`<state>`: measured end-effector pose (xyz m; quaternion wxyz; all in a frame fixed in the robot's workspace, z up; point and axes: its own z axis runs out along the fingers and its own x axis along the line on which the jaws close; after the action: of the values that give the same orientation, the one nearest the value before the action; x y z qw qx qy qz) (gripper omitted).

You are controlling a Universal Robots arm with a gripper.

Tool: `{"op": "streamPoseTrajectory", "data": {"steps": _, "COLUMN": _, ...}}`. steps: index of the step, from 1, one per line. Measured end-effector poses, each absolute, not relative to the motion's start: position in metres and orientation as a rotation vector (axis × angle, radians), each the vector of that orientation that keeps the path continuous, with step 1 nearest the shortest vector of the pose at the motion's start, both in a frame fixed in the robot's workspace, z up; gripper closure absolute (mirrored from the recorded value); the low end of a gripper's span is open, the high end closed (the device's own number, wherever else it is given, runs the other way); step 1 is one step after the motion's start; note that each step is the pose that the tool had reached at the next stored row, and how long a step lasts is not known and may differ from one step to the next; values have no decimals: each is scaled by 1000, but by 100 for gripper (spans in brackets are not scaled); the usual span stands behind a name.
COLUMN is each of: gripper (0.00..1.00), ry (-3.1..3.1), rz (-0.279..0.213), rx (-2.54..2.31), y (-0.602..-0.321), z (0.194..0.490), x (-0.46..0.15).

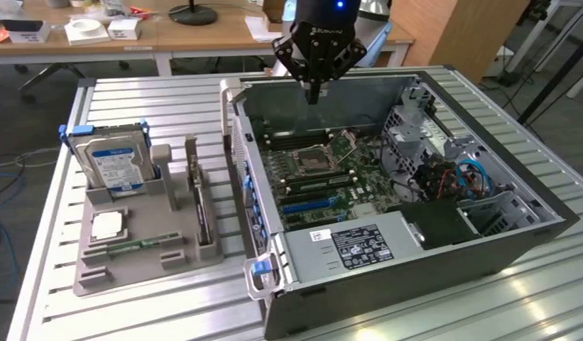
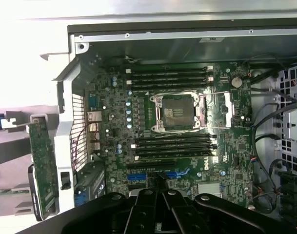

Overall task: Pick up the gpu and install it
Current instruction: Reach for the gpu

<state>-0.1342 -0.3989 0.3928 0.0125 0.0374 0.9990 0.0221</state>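
Observation:
The gpu [image 1: 200, 213] stands on edge in a slot of the grey holder [image 1: 101, 273], between the hard drive and the computer case, its pale bracket at the far end. In the wrist view the gpu [image 2: 43, 165] shows edge-on outside the case wall. My gripper [image 1: 313, 96] hangs above the far part of the open case [image 1: 367, 284], well away from the gpu, shut with nothing in it. Its black fingers [image 2: 149, 207] hover over the motherboard [image 2: 187, 122], near the processor socket.
The holder also carries a silver hard drive with a blue label [image 1: 111, 163], a small processor chip [image 1: 109, 225] and a green memory stick [image 1: 130, 245]. Inside the case are the processor socket [image 1: 315, 153], cables [image 1: 452, 177] and a drive cage [image 1: 410, 117]. Desks stand behind the slatted table [image 1: 130, 99].

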Motion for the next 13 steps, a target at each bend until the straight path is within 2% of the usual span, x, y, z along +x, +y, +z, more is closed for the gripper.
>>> {"op": "streamPoseTrajectory", "data": {"steps": 13, "gripper": 90, "ry": 3114, "rz": 69, "rx": 117, "y": -399, "z": 391, "x": -167}}
